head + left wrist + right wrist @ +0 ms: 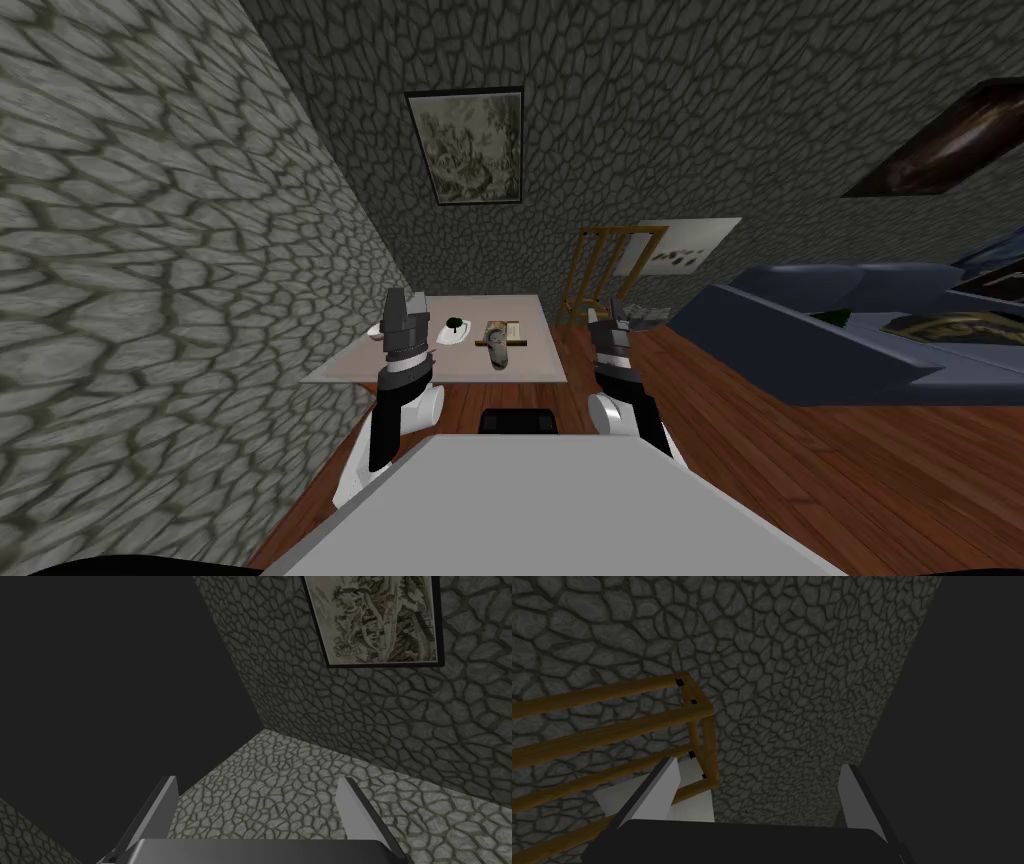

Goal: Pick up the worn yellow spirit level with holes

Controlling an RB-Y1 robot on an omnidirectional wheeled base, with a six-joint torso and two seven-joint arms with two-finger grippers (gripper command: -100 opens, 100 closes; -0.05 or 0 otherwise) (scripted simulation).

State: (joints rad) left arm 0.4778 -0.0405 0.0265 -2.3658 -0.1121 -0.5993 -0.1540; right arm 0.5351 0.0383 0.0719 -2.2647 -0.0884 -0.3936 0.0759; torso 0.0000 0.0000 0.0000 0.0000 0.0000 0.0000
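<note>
Spirit level [506, 330]: yellowish, lies flat on the pale tabletop [533, 366], right of centre, nearer the right edge than the left, about mid-depth. Holes too small to make out. A dark grey stubby item [497, 356] sits at its near side, pointing toward the near edge; can't tell if they touch. A white plate [452, 335] w/ a small green thing on it sits just beside the level, on its left. A white bowl [377, 329] is at the left edge, partly behind the left arm.

Left gripper [406, 300] is held up in front of the tabletop's left edge, fingers spread wide w/ nothing between them; its wrist cam gives the same spread [257, 798]. Right gripper [606, 312] is held up off the right edge, over the floor, also spread & empty [757, 788].

Room: the stone wall [180, 280] runs tight along the tabletop's left edge. The near edge faces me w/ bare wood floor [800, 470] before it. Beyond the right edge is a strip of open floor, then the blue sofa [830, 345], well apart. A wooden rack [608, 268] stands past the far right corner, against the back wall.
</note>
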